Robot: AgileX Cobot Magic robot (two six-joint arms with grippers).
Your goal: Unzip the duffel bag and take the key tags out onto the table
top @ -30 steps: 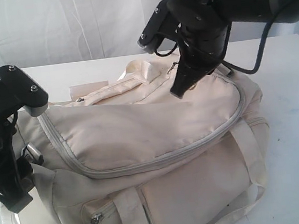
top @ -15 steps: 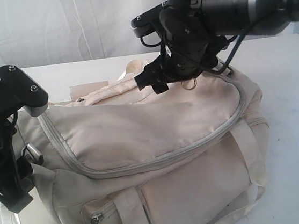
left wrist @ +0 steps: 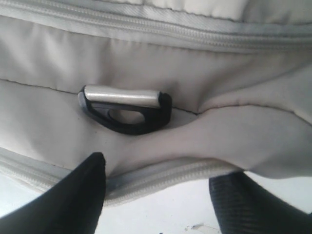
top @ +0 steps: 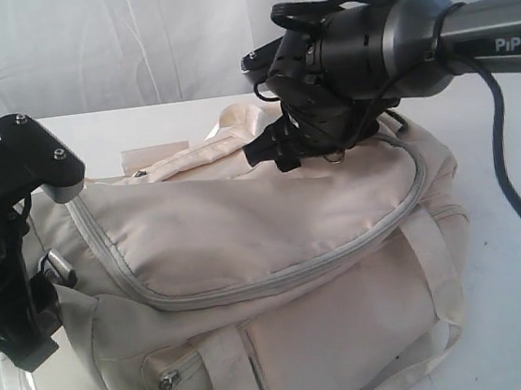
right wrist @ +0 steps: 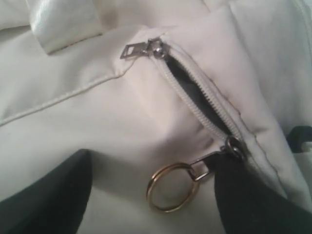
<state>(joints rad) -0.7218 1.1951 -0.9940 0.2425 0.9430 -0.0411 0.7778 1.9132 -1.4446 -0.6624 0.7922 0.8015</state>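
Observation:
The cream duffel bag (top: 246, 234) lies on the white table (top: 518, 222). At its top, a short stretch of zipper stands apart and shows dark lining (right wrist: 195, 95). A gold ring (right wrist: 171, 186) hangs loose from the zipper pull (right wrist: 234, 145). My right gripper (right wrist: 151, 195) hovers open just over that ring and holds nothing; the exterior view shows it above the bag's top (top: 274, 151). My left gripper (left wrist: 156, 195) is open at the bag's left end, close to a grey zipper seam (left wrist: 161, 173) and a black clip (left wrist: 124, 109). The key tags are hidden.
A second zipper slider (right wrist: 144, 48) sits at the far end of the open stretch, beside a webbing strap (right wrist: 63, 22). The left arm's black mount (top: 35, 155) hovers over the bag's left end. A white curtain hangs behind the table.
My right gripper was shut at the gold ring, pointing down. It has opened, let go and come down at a slant over the bag. The left arm has not moved.

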